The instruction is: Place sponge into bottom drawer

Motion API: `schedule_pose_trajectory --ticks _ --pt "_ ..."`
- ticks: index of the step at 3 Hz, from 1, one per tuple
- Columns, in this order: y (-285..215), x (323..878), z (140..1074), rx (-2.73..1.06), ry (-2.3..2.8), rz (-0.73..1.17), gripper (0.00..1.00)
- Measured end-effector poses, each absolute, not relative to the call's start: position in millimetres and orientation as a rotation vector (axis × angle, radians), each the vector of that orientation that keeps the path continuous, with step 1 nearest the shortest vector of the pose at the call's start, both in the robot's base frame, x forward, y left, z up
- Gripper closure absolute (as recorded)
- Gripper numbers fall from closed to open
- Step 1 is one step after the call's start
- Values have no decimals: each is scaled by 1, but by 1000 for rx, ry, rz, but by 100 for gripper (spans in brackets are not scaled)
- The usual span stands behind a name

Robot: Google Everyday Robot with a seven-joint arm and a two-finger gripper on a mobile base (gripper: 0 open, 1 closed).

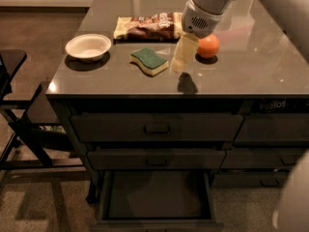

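Note:
The sponge (149, 61), dark green on top over pale yellow foam, lies flat on the grey counter (241, 76) near its front edge. My gripper (181, 56) hangs just right of the sponge, a little above the counter, its pale fingers pointing down and nothing visibly held. The bottom drawer (155, 196) is pulled out below the counter; its dark floor shows nothing in it.
A white bowl (88, 46) sits left of the sponge. A crinkled snack bag (147, 27) lies behind it. An orange (208, 46) sits right of the gripper. Two shut handled drawers (157, 128) are above the open one. A dark chair frame (19, 124) stands at left.

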State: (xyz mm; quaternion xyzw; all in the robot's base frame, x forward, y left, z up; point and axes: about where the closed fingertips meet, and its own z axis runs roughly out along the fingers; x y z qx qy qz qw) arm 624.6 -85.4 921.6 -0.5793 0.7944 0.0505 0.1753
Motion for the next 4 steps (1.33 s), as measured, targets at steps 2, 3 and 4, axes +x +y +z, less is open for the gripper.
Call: schedule_pose_trajectory --ticks 2,3,4 --pt "-52 672 894 -1614 2304 240 0" --pt "-40 688 886 -1594 2335 289 0" --pt "-38 692 885 -1586 2322 285 0"
